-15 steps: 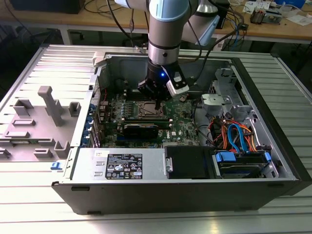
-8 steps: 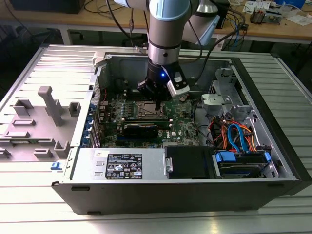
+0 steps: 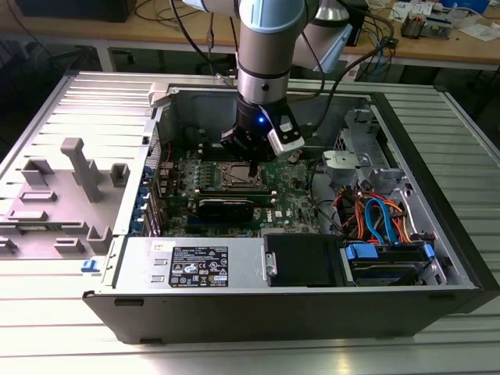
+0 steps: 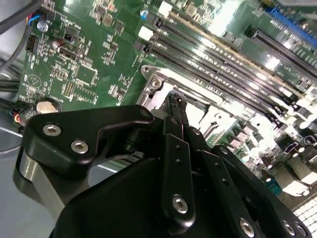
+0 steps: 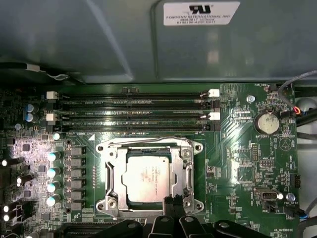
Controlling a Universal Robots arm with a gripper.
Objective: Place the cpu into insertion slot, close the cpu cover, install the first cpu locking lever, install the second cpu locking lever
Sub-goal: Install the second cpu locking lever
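The cpu, a dull silver square, lies in the insertion slot on the green board. The silvery cpu cover is down flat around it, the chip showing through its window. A thin wire locking lever runs along the socket side that faces the memory slots. My gripper hangs low at the opposite socket edge, its black fingers pressed together with nothing seen between them. In the exterior view the gripper stands right over the insertion slot inside the open computer case.
Long black memory slots lie beside the socket. A round coin battery and small capacitors stand on the board. The case walls, a drive bay with orange and blue cables and the power supply box close in the board.
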